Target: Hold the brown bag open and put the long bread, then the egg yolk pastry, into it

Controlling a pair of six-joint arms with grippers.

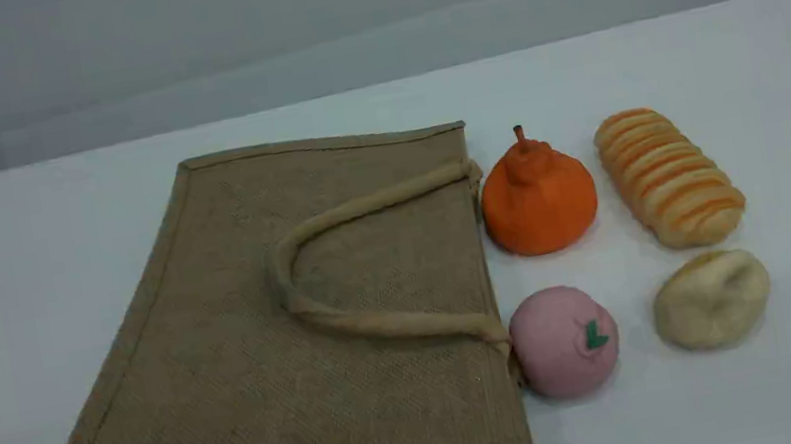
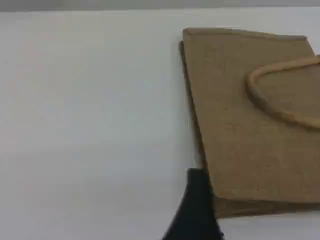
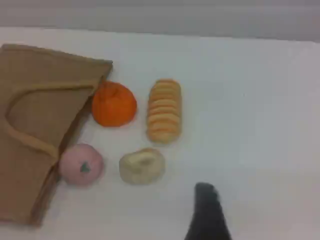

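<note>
The brown bag lies flat on the white table at the left, its mouth edge facing right and a beige loop handle lying on top. Right of it, the striped long bread lies at the back, and the cream egg yolk pastry sits just in front of it. Neither arm shows in the scene view. My left gripper shows one dark fingertip by the bag, near its corner. My right gripper hovers right of the pastry and bread. Nothing is held.
An orange stemmed fruit and a pink ball with a green leaf mark stand between the bag's mouth and the two breads, the pink ball touching the bag's edge. The table's far edge meets a grey wall.
</note>
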